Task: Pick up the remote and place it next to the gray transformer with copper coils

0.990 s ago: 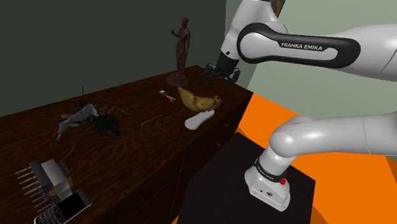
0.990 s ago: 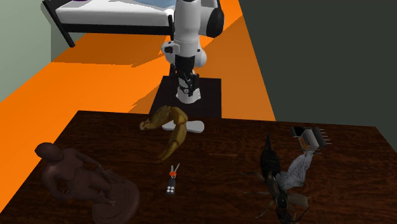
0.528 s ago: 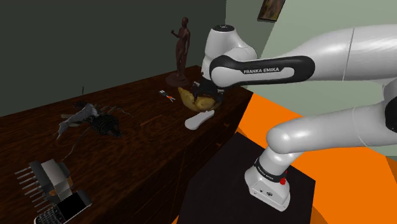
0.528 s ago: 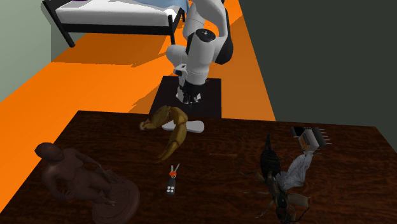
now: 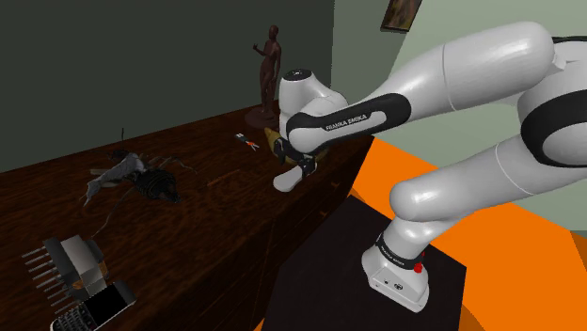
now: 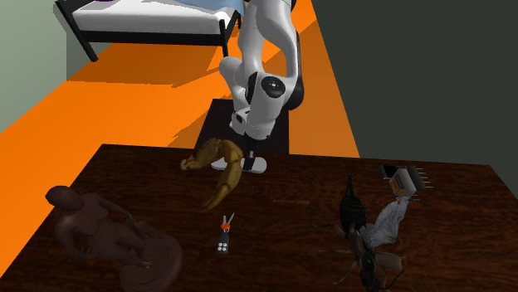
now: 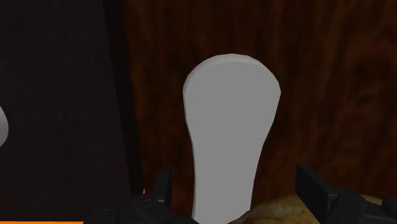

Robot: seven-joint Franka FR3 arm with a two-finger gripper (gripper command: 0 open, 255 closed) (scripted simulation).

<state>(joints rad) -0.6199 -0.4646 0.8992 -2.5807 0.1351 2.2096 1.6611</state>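
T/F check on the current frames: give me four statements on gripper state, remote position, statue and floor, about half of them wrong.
1. The black two-finger gripper is open, with its fingers on either side of the white paddle-shaped remote and not touching it. True.
2. The remote lies right beside the grey transformer with copper coils. False: the remote is near the table edge by the stand. The transformer sits at the far end of the table, in the shoulder view's lower left.
3. The dark brown figure statue stands upright on the dark wooden table. True.
4. The floor beside the table is blue. False: it is an orange floor.
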